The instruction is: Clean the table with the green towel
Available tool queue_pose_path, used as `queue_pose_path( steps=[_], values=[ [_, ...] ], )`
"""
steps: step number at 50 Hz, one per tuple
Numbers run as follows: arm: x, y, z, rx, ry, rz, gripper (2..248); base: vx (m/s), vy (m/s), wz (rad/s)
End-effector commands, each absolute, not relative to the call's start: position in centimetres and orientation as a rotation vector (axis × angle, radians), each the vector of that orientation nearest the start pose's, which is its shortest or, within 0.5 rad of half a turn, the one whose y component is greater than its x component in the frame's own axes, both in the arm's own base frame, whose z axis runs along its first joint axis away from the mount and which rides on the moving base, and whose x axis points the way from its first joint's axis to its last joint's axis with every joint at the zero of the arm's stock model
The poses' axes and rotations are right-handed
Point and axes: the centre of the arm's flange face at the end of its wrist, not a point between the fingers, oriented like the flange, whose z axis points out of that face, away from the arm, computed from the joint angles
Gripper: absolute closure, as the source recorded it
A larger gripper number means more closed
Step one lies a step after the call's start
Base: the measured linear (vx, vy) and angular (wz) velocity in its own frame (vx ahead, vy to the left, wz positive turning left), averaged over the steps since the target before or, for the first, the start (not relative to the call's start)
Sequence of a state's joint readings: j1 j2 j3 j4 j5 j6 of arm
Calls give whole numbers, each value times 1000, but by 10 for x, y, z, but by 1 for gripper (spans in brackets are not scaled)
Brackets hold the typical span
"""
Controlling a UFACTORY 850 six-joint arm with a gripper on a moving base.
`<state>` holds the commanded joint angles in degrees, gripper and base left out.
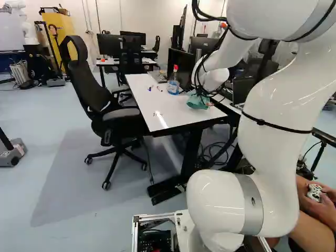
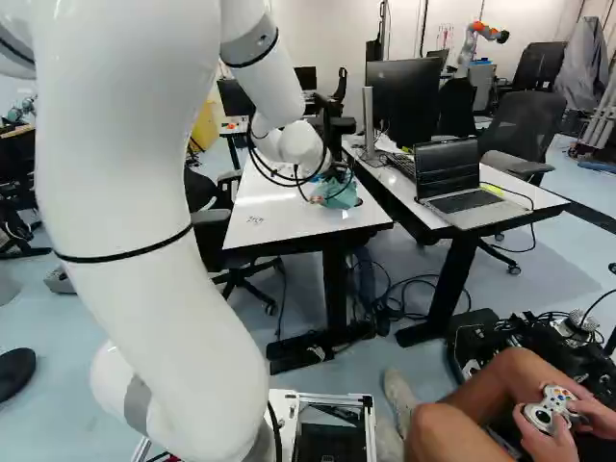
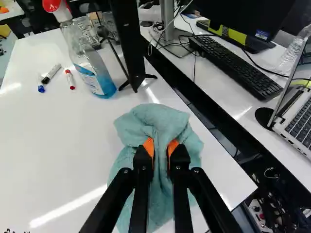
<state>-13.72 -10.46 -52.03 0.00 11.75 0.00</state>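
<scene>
The gripper, seen in the left base view (image 1: 206,100), is over the right part of the white table (image 1: 142,94). In the wrist view the gripper (image 3: 161,148) is shut on the green towel (image 3: 158,119), which bunches up between its orange pads and spreads out on the tabletop around and under the fingers. The towel (image 2: 337,192) also shows in the right base view, near the table's edge, partly behind cables.
Ahead of the gripper stand a spray bottle (image 3: 87,68) with blue liquid, a monitor (image 3: 127,43) and several markers (image 3: 51,74). A second desk with a keyboard (image 3: 235,68) and laptop (image 2: 462,183) adjoins. A black chair (image 1: 100,100) stands left; a seated person (image 2: 510,395) is close right of the base.
</scene>
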Motion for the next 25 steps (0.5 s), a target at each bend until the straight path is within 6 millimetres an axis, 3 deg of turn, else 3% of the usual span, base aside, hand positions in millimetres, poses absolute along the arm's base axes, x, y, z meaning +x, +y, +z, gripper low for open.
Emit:
queue_pose_path(
  steps=[25],
  values=[
    [521,-92,498,-2883,253,-1409,199,0,0,0]
  ],
)
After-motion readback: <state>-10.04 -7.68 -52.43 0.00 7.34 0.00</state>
